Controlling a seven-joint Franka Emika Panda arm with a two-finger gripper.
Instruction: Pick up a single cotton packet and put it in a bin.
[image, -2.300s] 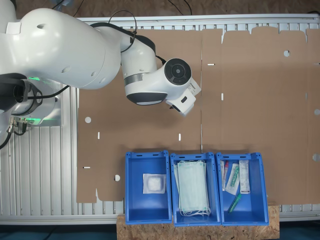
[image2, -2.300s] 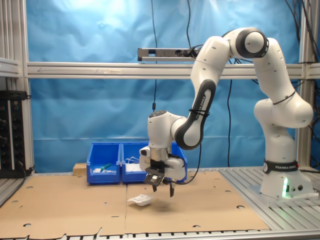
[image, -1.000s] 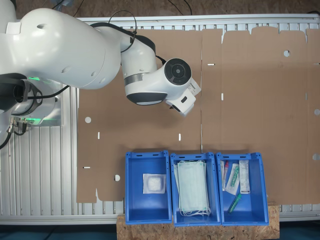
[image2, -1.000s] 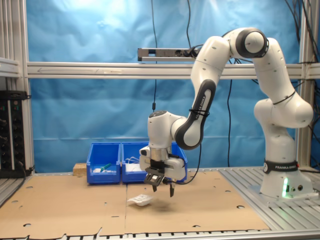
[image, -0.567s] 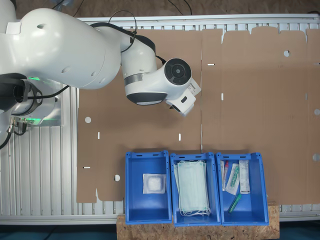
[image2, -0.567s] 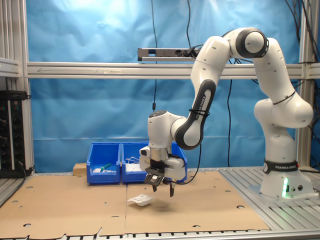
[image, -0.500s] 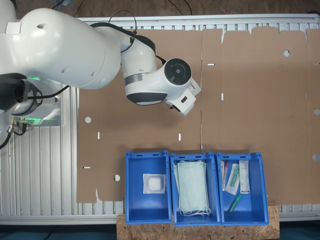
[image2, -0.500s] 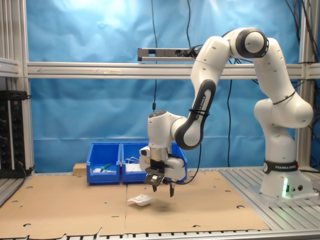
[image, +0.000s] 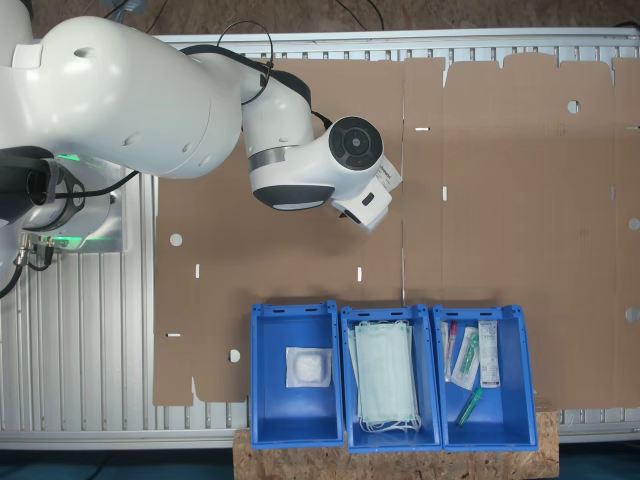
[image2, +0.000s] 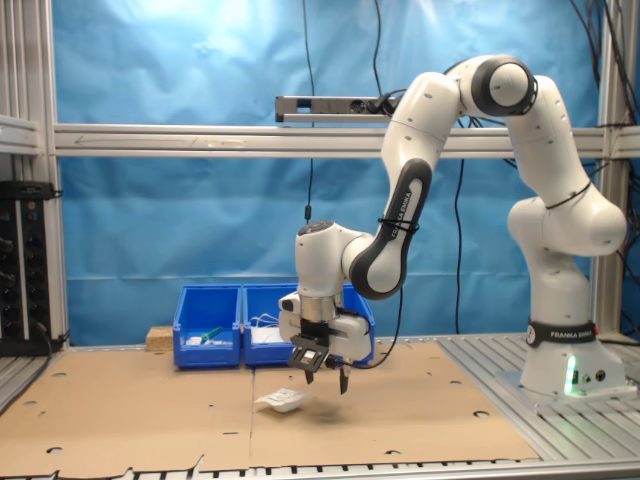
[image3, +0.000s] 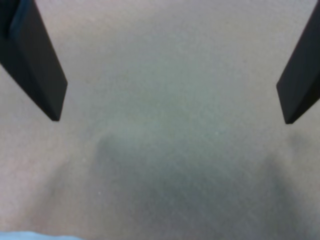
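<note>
1. Spread wide and holding nothing, the jaws of the gripper (image2: 324, 382) hang just above the cardboard sheet (image2: 150, 410); in the wrist view the two dark fingers (image3: 35, 65) stand far apart over bare brown board.
2. One cotton packet (image2: 280, 400) lies on the cardboard near the gripper, toward the second exterior view's left of it, apart from the fingers.
3. Another white square pad (image: 308, 367) sits in the blue bin (image: 292, 372) at the first exterior view's left end of a row of three.
4. Pale green face masks (image: 386, 376) lie in the middle bin (image: 391, 378), and long narrow packets (image: 470, 357) in the third bin (image: 484, 376).
5. A pale blue strip (image3: 30, 235) at the wrist view's edge is too blurred to name, possibly the packet's wrap.
</note>
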